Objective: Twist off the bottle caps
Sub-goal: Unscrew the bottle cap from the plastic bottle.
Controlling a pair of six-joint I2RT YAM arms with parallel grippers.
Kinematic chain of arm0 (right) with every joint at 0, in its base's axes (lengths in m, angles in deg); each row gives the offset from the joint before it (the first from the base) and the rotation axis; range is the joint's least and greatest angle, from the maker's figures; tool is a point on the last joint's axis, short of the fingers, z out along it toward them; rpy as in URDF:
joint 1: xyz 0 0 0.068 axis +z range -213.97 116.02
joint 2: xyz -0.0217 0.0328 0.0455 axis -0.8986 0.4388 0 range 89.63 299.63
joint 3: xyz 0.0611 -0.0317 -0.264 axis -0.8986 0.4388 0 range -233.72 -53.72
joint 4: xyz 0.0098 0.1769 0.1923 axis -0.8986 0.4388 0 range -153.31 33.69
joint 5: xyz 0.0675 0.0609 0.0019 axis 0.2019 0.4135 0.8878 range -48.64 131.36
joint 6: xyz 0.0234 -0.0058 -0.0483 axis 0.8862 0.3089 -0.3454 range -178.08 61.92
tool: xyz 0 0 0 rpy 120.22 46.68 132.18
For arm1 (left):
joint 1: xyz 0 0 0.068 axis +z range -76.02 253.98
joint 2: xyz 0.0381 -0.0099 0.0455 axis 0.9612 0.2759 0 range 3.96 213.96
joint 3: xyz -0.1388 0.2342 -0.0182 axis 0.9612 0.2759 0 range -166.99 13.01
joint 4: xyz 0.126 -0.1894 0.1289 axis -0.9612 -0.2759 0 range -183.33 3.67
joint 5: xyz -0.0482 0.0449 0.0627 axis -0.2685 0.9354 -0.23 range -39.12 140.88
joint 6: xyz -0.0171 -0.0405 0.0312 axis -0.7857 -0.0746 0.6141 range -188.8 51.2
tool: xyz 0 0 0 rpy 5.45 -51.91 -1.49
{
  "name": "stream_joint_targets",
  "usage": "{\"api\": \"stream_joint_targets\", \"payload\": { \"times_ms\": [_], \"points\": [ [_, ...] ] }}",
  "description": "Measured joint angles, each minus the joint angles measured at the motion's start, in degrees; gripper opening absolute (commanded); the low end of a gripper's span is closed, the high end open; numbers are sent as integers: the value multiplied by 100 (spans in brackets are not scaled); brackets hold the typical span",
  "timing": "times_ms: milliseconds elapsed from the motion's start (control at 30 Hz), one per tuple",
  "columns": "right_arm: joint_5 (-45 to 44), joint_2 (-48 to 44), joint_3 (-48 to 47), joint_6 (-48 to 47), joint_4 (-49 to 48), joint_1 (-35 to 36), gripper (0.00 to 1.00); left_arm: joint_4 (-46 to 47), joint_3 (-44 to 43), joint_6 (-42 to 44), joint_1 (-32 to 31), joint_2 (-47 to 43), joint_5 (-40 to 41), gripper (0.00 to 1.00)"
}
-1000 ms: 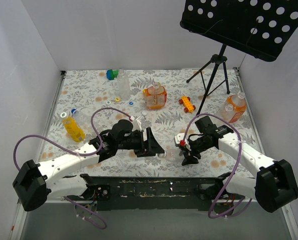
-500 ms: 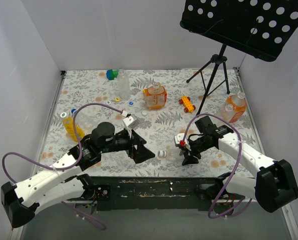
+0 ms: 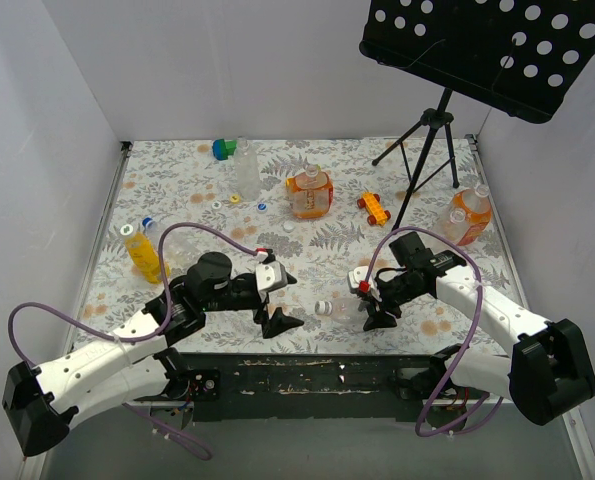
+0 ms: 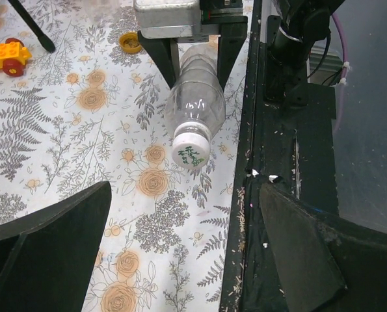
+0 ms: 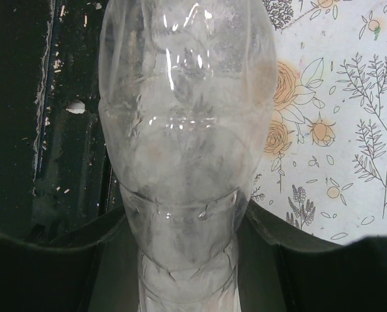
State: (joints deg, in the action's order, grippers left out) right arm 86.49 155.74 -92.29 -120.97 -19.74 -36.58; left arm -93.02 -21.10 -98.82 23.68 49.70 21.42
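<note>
A clear colourless bottle lies on its side near the table's front edge, and my right gripper is shut on its body. Its white bottle cap is on the neck and points left. In the right wrist view the bottle fills the space between the dark fingers. My left gripper stands open a short way left of the cap, touching nothing. The left wrist view shows the cap and bottle ahead, beyond the wide-apart fingers.
Further back stand an orange bottle, a tall clear bottle, a yellow bottle and another orange bottle. Loose caps lie mid-table. An orange toy car, a green-blue block and a music-stand tripod are nearby.
My left gripper has opened wide and drawn back to the left, away from the cap. The cap stays on the bottle. The right arm and bottle have not moved.
</note>
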Motion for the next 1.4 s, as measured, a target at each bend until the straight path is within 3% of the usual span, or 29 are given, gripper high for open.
{"api": "stream_joint_targets", "payload": {
  "times_ms": [733, 1267, 1400],
  "points": [
    [0, 2, 0, -4, 0, 0, 6, 68, 72, 885, 0, 227, -411, 98],
    [0, 7, 0, -4, 0, 0, 6, 181, 72, 1707, -24, 890, -448, 98],
    [-2, 7, 0, -4, 0, 0, 6, 348, 48, 1792, -33, 1285, -463, 91]
  ]
}}
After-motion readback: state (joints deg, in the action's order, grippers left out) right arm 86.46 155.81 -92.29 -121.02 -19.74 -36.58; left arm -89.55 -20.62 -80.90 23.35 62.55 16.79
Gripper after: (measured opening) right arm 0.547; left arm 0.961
